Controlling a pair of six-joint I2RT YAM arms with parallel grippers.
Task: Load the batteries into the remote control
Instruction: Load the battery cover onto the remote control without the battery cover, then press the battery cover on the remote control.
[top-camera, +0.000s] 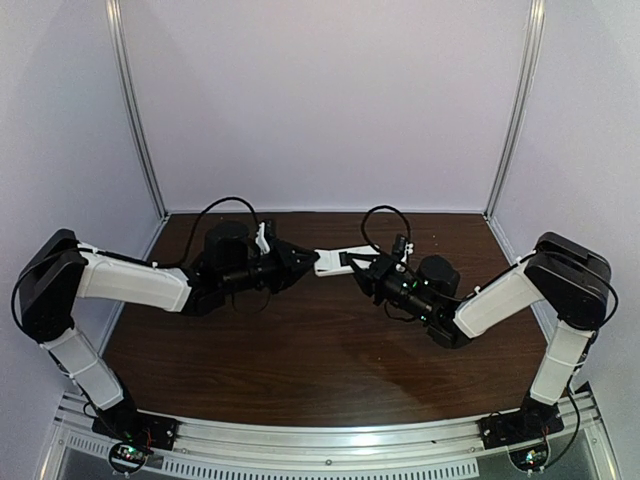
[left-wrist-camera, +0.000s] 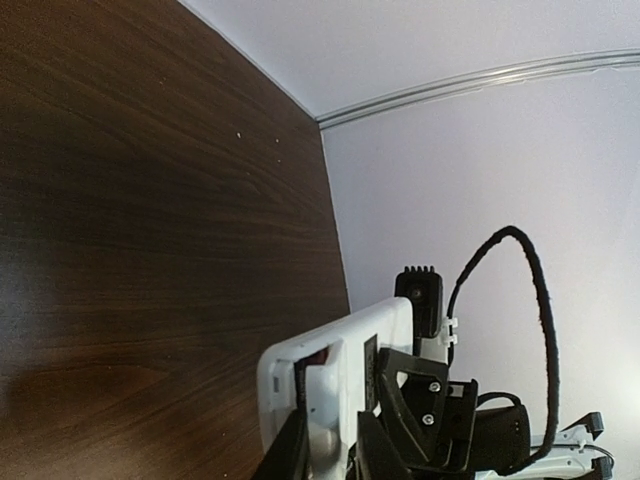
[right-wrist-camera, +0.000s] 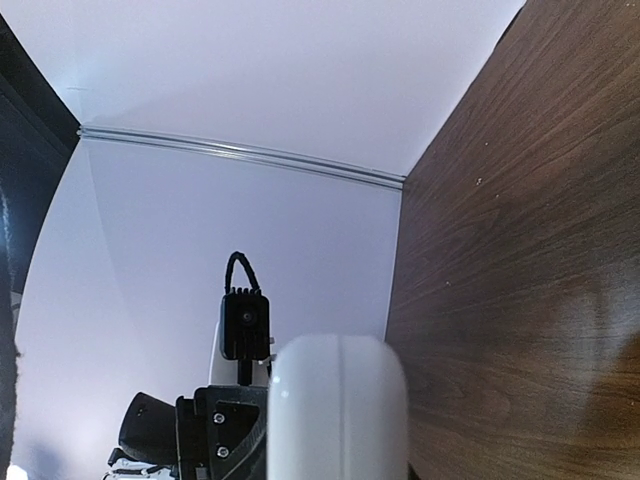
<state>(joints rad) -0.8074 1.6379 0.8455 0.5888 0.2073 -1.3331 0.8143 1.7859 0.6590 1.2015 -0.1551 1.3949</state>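
Remote control hangs above the table centre. Right gripper pinches one end narrowly. Left gripper flanks the other end, grip unclear. Batteries unseen. Likely step: reorienting. Next you need the recess facing up.

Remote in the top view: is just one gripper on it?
Yes: the right gripper holds one end of the remote and the left gripper is just at the other.

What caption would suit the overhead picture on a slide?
Right end effector grips a white remote control over the dark table, with the left end effector at its other end.
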